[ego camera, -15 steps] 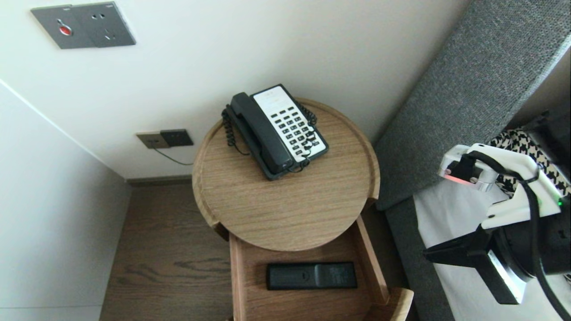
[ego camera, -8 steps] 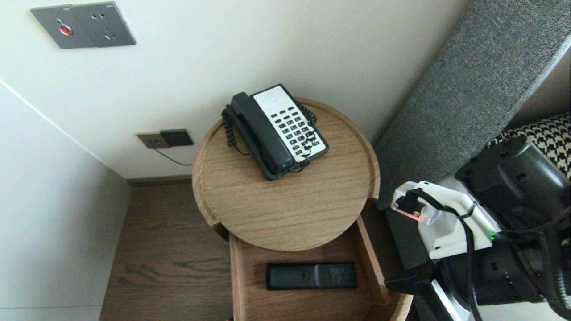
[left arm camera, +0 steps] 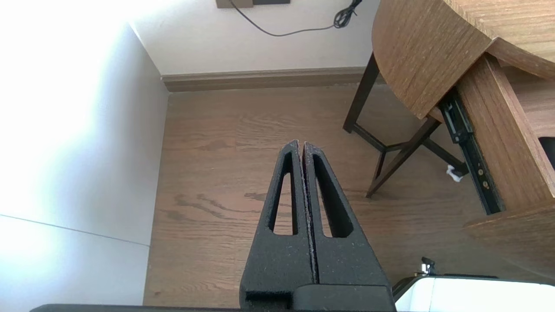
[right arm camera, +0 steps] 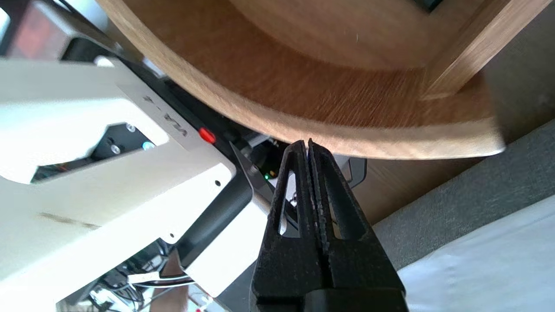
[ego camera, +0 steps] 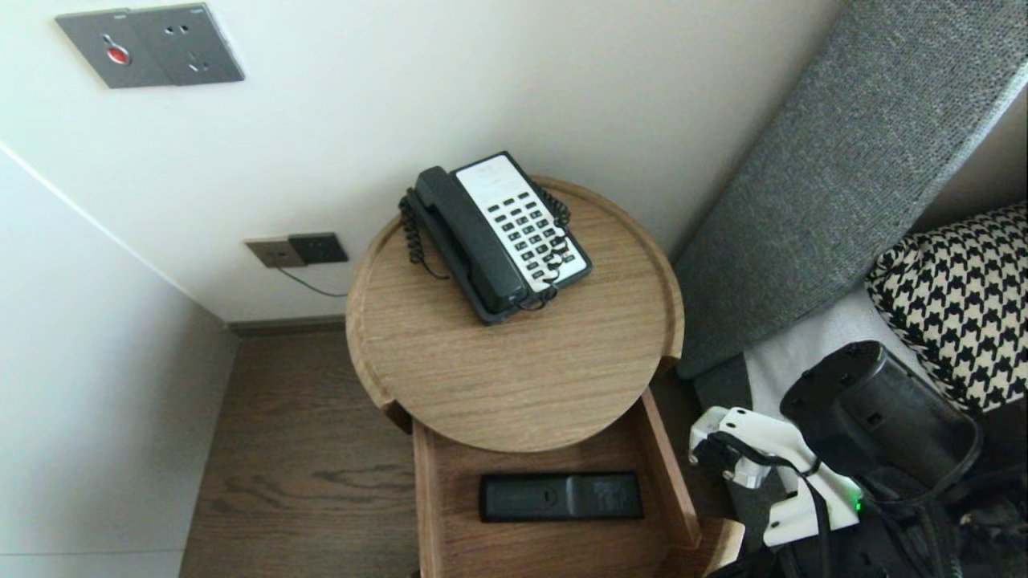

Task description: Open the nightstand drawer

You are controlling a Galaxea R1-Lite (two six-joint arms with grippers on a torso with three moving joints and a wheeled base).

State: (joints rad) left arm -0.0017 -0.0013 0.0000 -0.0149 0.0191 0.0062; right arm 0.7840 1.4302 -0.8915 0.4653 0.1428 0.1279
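A round wooden bedside table (ego camera: pixel 514 377) fills the middle of the head view, with a grey padded headboard (ego camera: pixel 843 160) in the upper right. The table's drawer (ego camera: pixel 666 474) stands pulled out toward the bottom edge of the frame, and its curved drawer front (ego camera: pixel 723 538) shows only as a corner at the lower right.

The right arm (ego camera: pixel 875 417) crowds the lower right corner, its wrist just right of that corner, and its fingers are cut off by the bottom edge. In the right wrist view the right gripper (right arm camera: pixel 308 145) is clenched on nothing. Its tips point at the pale rim of the drawer front (right arm camera: pixel 347 130) from the outer side, just beside it, and contact cannot be made out.

The left gripper (left arm camera: pixel 301 147) is also pressed closed and empty. It hangs over the wooden floor (left arm camera: pixel 225 173), well apart from the table's legs at the right of the left wrist view.

A black-and-white telephone (ego camera: pixel 502 233) sits on the table top, in the upper middle of the head view. A black remote control (ego camera: pixel 560 496) lies flat inside the drawer in the lower middle. Its long axis runs left to right across the frame, and it lies left of the right wrist. The right arm is the nearer one to both the drawer front and the remote control.
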